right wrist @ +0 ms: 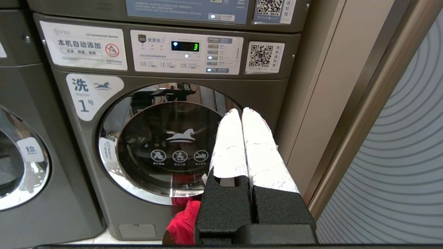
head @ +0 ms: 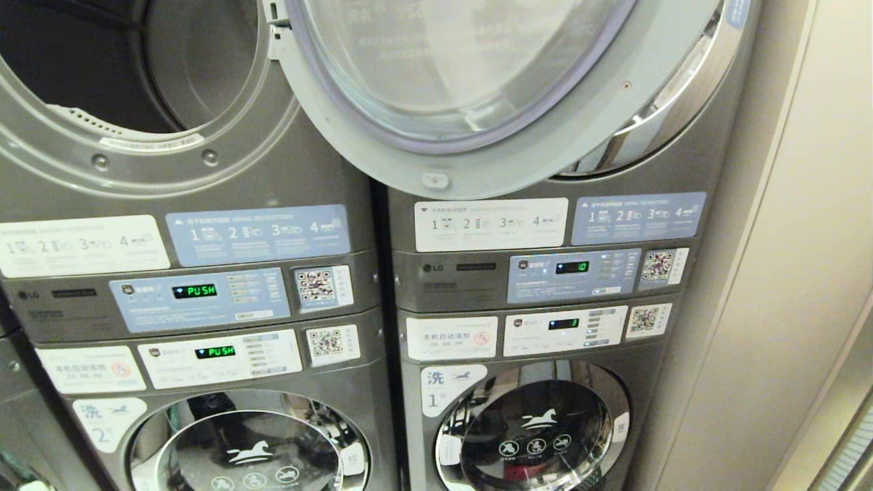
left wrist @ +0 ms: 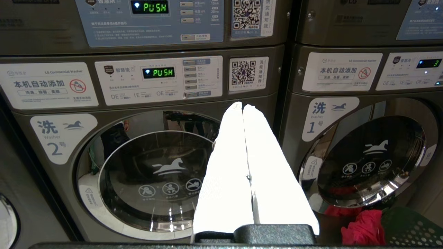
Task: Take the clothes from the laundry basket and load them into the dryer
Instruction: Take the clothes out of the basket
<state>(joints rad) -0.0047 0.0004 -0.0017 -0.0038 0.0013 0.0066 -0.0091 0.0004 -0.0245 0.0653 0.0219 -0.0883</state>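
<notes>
Head view, left to right: open round mouth of the upper-left grey steel dryer (head: 116, 75), drum dark, no clothes visible inside; its round glass door with pale grey rim (head: 470, 88) swings out to the right, across the neighbouring stack. Below sit the two chrome-ringed front-load washers (head: 245, 450), both closed. Neither arm is in the head view.

Left tool (left wrist: 242, 110): white-wrapped fingers pressed together, holding nothing, pointing at the washers. Right tool (right wrist: 241, 114): same, pressed together, nothing held.

Red crumpled clothes (left wrist: 363, 228) lie low in front of washer 1, next to the dark green perforated plastic laundry basket (left wrist: 412, 224).

Step, as judged: start, nothing picked. Next move calls for getting down to the basket, spreading a tool, pinching the red cloth.
</notes>
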